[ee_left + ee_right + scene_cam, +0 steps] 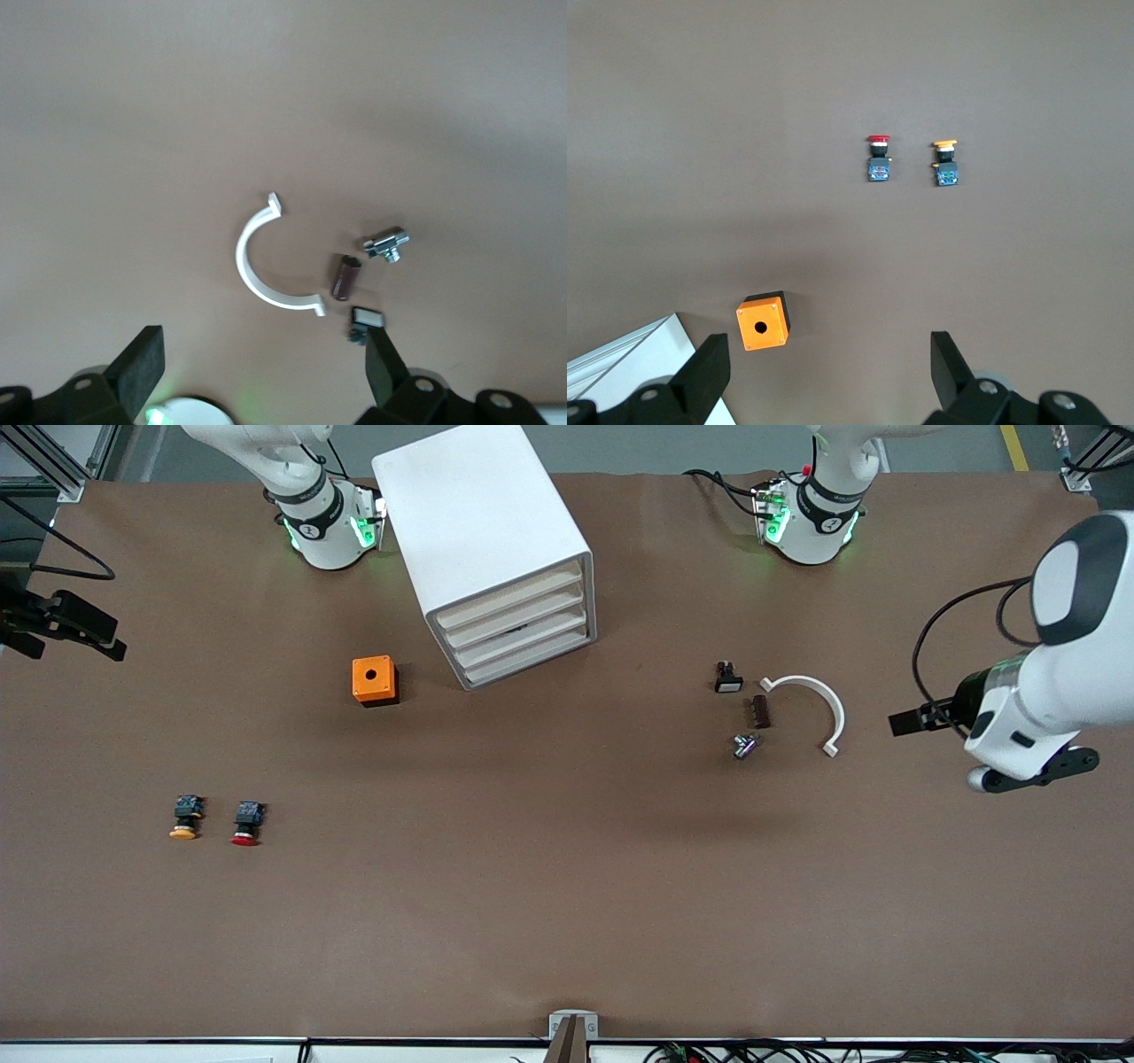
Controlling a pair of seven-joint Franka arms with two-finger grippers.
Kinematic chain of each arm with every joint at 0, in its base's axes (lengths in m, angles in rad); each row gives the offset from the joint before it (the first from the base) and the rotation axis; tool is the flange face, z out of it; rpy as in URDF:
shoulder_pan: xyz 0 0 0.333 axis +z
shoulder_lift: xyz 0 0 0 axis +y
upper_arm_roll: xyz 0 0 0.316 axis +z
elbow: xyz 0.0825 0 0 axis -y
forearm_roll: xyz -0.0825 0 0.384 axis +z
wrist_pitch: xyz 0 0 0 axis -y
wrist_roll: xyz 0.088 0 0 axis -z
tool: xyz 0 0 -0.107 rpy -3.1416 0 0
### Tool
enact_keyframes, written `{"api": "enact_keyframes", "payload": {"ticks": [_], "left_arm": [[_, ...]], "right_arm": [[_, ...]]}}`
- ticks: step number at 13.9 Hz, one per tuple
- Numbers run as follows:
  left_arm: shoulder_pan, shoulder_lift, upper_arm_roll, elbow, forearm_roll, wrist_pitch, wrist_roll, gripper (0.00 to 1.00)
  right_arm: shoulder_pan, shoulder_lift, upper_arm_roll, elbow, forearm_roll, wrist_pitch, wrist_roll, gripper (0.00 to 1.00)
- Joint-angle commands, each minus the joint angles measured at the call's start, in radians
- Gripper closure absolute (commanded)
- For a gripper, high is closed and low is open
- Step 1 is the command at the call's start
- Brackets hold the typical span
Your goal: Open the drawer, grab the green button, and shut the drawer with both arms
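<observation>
White arms (1063, 682) raised (pincers spread).

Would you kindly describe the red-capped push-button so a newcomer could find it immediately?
Start at the white drawer cabinet, then the orange box beside it. Nearer the front camera lie two small buttons side by side. The red-capped button is the one closer to mid-table; the yellow-capped button is its neighbour.

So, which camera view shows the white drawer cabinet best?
The front view: there the whole drawer cabinet shows, with its four drawer fronts all shut, beside the orange box. The right wrist view catches only one corner of it, and the left wrist view shows just a sliver of it.
</observation>
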Motion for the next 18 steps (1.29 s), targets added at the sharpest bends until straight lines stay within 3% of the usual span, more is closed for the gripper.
{"api": "enact_keyframes", "payload": {"ticks": [1,7,9,11,13,16,18], "left_arm": [[-0.054,0.103,-0.004,0.065,-0.027,-0.021,-0.298,0.00],[-0.181,0.226,-0.004,0.073,-0.065,-0.024,-0.676,0.00],[-0.187,0.266,-0.005,0.068,-0.101,-0.109,-0.730,0.00],[-0.190,0.313,-0.005,0.071,-0.154,-0.229,-0.732,0.00],[-0.192,0.320,-0.004,0.073,-0.220,-0.249,-0.735,0.00],[-0.198,0.315,-0.005,0.074,-0.224,-0.264,-0.676,0.00],[-0.252,0.321,-0.004,0.074,-0.272,-0.265,-0.733,0.00]], "right_arm": [[0.004,0.018,-0.002,0.029,0.027,0.000,0.001,0.00],[-0.002,0.024,-0.003,0.029,0.093,0.032,0.044,0.00],[0.004,0.024,-0.003,0.029,0.096,0.049,0.137,0.00],[0.007,0.026,-0.003,0.029,0.103,0.078,0.264,0.00],[0.036,0.038,-0.002,0.029,0.104,0.115,0.434,0.00],[0.077,0.058,-0.002,0.029,0.096,0.180,0.723,0.00],[0.090,0.070,-0.003,0.029,0.087,0.223,0.939,0.00]]}}
